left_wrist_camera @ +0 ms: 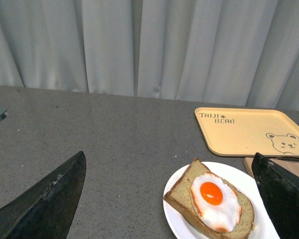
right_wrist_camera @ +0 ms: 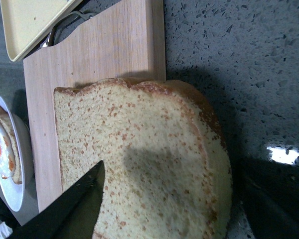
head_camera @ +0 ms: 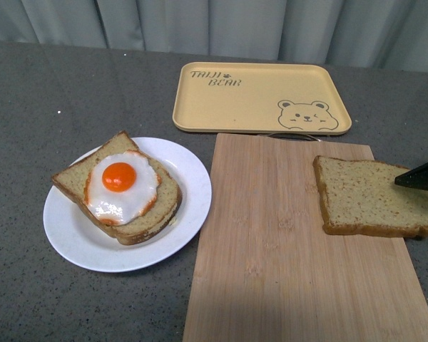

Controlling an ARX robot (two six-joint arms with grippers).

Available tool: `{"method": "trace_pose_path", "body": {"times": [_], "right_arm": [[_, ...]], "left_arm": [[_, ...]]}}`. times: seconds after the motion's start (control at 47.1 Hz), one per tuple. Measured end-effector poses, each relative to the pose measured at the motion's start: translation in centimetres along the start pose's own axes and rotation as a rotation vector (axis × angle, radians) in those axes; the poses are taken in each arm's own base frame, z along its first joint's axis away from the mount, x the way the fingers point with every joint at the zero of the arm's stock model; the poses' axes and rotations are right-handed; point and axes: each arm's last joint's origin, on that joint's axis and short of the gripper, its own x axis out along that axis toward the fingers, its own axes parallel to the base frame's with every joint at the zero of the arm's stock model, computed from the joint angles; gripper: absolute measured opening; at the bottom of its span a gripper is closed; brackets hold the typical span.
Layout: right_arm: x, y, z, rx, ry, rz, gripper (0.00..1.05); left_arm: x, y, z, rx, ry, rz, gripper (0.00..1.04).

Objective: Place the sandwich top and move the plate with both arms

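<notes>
The sandwich top (head_camera: 371, 196), a plain brown bread slice, lies flat on the right part of the bamboo board (head_camera: 271, 235). The round white plate (head_camera: 71, 235) sits to the left on the grey table and bears a bread slice with a fried egg (head_camera: 121, 187). My right gripper (right_wrist_camera: 174, 169) is open, its jaws spread over the sandwich top (right_wrist_camera: 139, 149); one black fingertip (head_camera: 417, 177) shows over the slice's right end. My left gripper (left_wrist_camera: 169, 157) is open and empty, above the table beside the plate (left_wrist_camera: 175, 219), holding nothing.
A yellow bear-printed tray (head_camera: 257, 92) lies behind the board, touching its far edge, also in the left wrist view (left_wrist_camera: 244, 129). Grey curtains hang behind the table. The board's right edge (right_wrist_camera: 157, 50) meets dark speckled tabletop, and the slice's rounded end overhangs it.
</notes>
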Motion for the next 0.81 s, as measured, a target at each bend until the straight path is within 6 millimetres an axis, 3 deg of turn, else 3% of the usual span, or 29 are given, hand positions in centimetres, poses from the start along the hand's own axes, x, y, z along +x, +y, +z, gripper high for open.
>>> {"method": "trace_pose_path", "body": {"times": [0.149, 0.319, 0.382, 0.446, 0.659, 0.744, 0.807], "right_arm": [[0.4, 0.1, -0.1, 0.014, 0.009, -0.013, 0.56], [0.3, 0.1, -0.1, 0.032, 0.004, -0.025, 0.26], [-0.2, 0.7, -0.1, 0.015, -0.007, -0.024, 0.13], [-0.7, 1.5, 0.0, -0.004, -0.021, -0.017, 0.06], [-2.7, 8.5, 0.5, -0.135, -0.158, 0.187, 0.02], [-2.1, 11.1, 0.3, -0.160, -0.198, 0.267, 0.02], [-0.1, 13.9, -0.4, -0.137, -0.212, 0.338, 0.02]], "left_arm": [[0.0, 0.0, 0.0, 0.000, 0.000, 0.000, 0.98], [0.0, 0.0, 0.0, 0.000, 0.000, 0.000, 0.98], [0.0, 0.0, 0.0, 0.000, 0.000, 0.000, 0.98], [0.0, 0.0, 0.0, 0.000, 0.000, 0.000, 0.98], [0.0, 0.0, 0.0, 0.000, 0.000, 0.000, 0.98], [0.0, 0.0, 0.0, 0.000, 0.000, 0.000, 0.98], [0.0, 0.0, 0.0, 0.000, 0.000, 0.000, 0.98]]}}
